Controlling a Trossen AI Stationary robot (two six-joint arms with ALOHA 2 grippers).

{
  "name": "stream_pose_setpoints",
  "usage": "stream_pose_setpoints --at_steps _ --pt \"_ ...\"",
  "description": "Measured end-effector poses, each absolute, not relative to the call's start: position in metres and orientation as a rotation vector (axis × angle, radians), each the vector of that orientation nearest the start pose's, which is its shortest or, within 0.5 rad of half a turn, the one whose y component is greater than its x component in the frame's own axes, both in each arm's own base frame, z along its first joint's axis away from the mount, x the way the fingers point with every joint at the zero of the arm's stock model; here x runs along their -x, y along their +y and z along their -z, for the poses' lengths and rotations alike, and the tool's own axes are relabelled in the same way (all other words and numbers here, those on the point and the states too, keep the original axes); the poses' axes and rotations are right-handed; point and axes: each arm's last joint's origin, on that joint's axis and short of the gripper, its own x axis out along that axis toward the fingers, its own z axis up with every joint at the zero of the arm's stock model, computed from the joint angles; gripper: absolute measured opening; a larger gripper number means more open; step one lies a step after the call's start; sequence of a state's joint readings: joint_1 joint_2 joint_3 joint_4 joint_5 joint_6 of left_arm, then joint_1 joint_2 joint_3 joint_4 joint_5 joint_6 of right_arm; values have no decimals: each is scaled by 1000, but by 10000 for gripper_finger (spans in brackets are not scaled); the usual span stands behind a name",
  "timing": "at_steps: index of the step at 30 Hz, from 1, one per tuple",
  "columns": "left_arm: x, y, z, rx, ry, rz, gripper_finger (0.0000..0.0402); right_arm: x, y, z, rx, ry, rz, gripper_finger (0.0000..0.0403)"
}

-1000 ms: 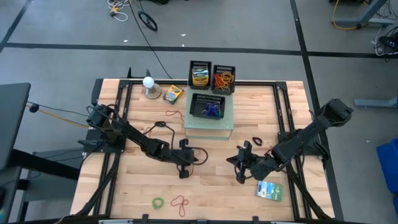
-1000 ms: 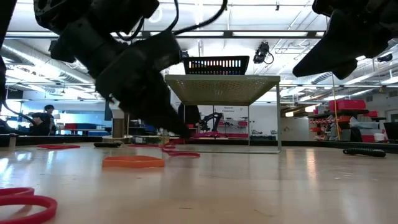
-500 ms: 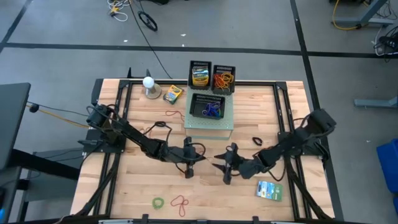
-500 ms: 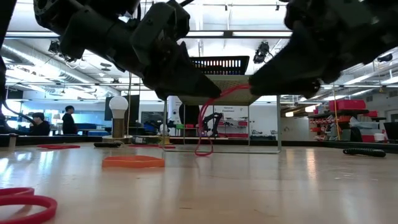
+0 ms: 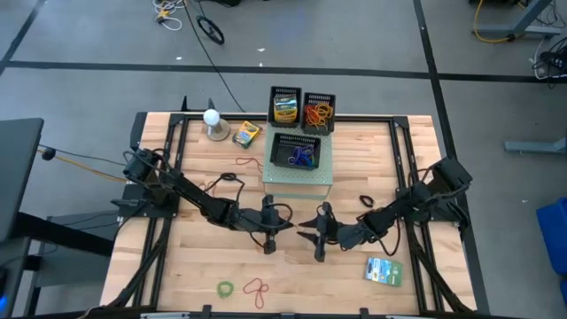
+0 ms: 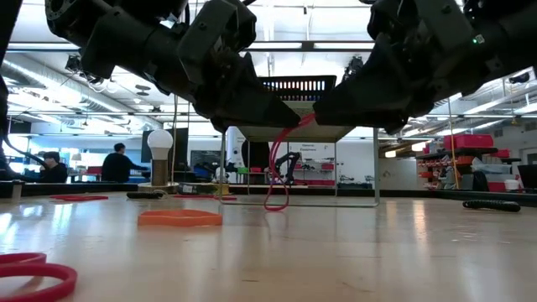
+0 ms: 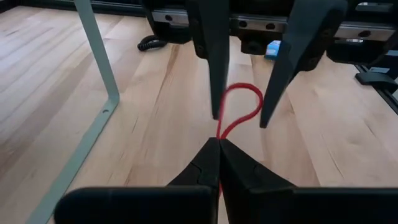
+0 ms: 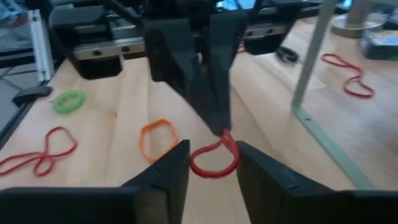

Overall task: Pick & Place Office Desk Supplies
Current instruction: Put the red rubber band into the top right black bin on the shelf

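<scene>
My left jaws (image 7: 219,144) pinch a red rubber band (image 7: 239,111) above mid-worktop (image 5: 372,159); my right jaws (image 8: 213,163) spread around its loop. Far baskets: crayon box (image 5: 284,109), orange bands (image 5: 319,114), blue bands (image 5: 302,158)

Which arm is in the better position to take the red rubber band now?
Probably the right: its open pincer already straddles the red rubber band, which the left pincer holds shut above the table.
</scene>
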State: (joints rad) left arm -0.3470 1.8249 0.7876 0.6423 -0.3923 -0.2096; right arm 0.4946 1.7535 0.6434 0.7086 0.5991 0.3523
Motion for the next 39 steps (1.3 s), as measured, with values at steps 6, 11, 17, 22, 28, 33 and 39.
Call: stream_pose_setpoints --at_steps 6,11,17,22,28,33,39 --pt "-333 -109 -142 72 362 -84 8 -286 134 -134 -124 328 141 67" --pt "-333 -109 -143 99 360 -87 38 -286 134 -134 -116 329 139 16" --pt "-326 -113 -156 87 371 -64 98 -284 138 -134 -102 326 141 11" --pt "-309 -112 -170 8 377 -92 119 -281 141 -137 -84 322 136 5" --pt "-280 -100 -164 48 293 -87 113 -273 145 -161 -82 264 128 8" --pt "-259 -92 -157 102 144 -77 109 -262 143 -192 -74 251 149 7" --pt "-230 -77 -147 156 12 -112 108 -256 138 -254 0 272 205 7"
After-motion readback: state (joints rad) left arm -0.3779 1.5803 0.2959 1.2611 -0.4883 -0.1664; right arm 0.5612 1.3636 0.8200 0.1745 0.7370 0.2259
